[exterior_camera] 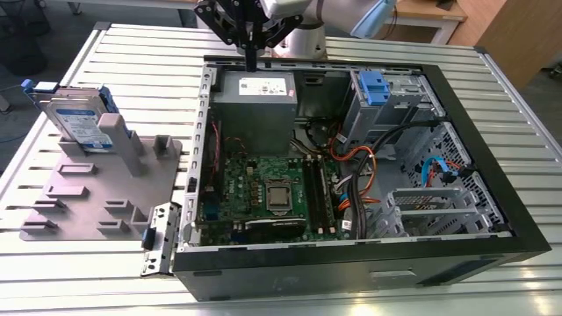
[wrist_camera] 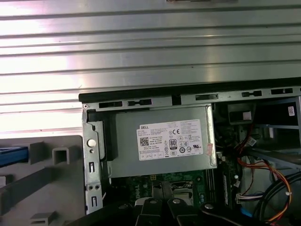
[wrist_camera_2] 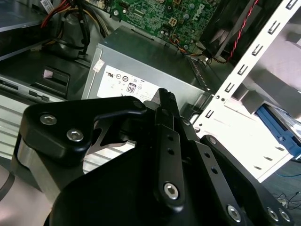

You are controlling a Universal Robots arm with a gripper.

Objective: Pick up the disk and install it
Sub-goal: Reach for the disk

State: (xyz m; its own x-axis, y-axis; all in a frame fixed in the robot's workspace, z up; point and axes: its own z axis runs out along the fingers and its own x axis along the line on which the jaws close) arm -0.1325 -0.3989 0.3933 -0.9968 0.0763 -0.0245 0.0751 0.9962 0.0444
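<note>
The disk (exterior_camera: 81,123), silver with a blue-and-white label and blue side rails, stands on edge in a grey holder (exterior_camera: 97,191) at the exterior view's left, outside the computer case (exterior_camera: 351,263). A blue edge of the disk (wrist_camera_2: 281,133) shows past the case wall in the second wrist view, and a blue strip of it (wrist_camera: 11,156) in the first wrist view. My gripper (exterior_camera: 251,64) hangs over the far wall of the case, above the grey power-supply box (exterior_camera: 255,99). Its black fingers (wrist_camera_2: 165,99) are shut together with nothing between them.
The open case lies on a slatted metal table (exterior_camera: 131,59). Inside are a green motherboard (exterior_camera: 263,191), orange and black cables (exterior_camera: 364,164) and a drive bay holding a blue bracket (exterior_camera: 372,89). The grey holder has several upright pegs and slots.
</note>
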